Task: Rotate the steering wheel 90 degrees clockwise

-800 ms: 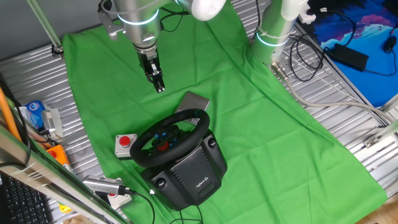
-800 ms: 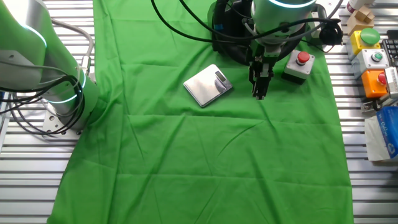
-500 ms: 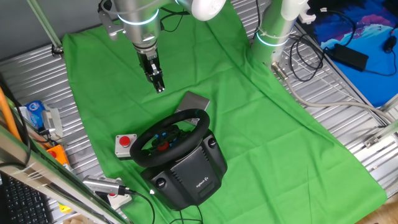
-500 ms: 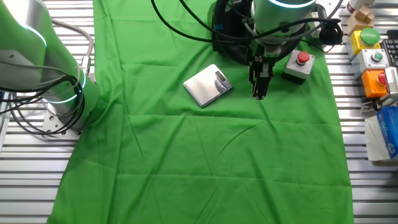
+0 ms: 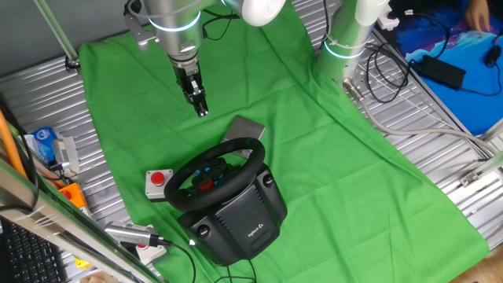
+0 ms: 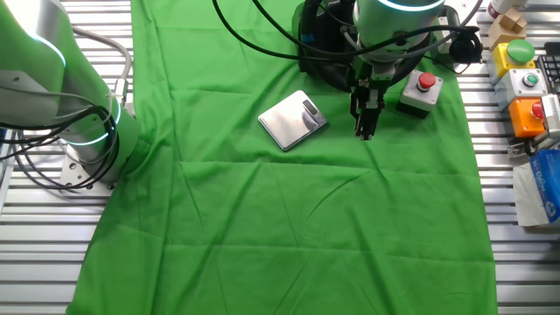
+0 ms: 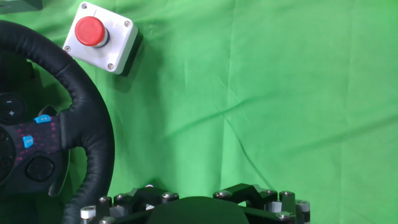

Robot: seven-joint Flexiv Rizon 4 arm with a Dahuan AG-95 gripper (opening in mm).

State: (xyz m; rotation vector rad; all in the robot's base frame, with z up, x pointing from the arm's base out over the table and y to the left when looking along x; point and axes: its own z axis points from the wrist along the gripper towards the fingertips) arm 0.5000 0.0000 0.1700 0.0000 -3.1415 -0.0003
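Black stitched-leather steering wheel sits on its bulky base over wrinkled green cloth, beside a grey button box. Gripper hovers apart, fingers together.

In the other fixed view the arm and cables cover most of the steering wheel, leaving only a dark mass at the top edge. The hand view cuts the wheel off at the left edge, so only part of the rim and hub shows. There the gripper's two open fingers show spread apart along the bottom edge. In one fixed view the jaws' gap is too small to judge.
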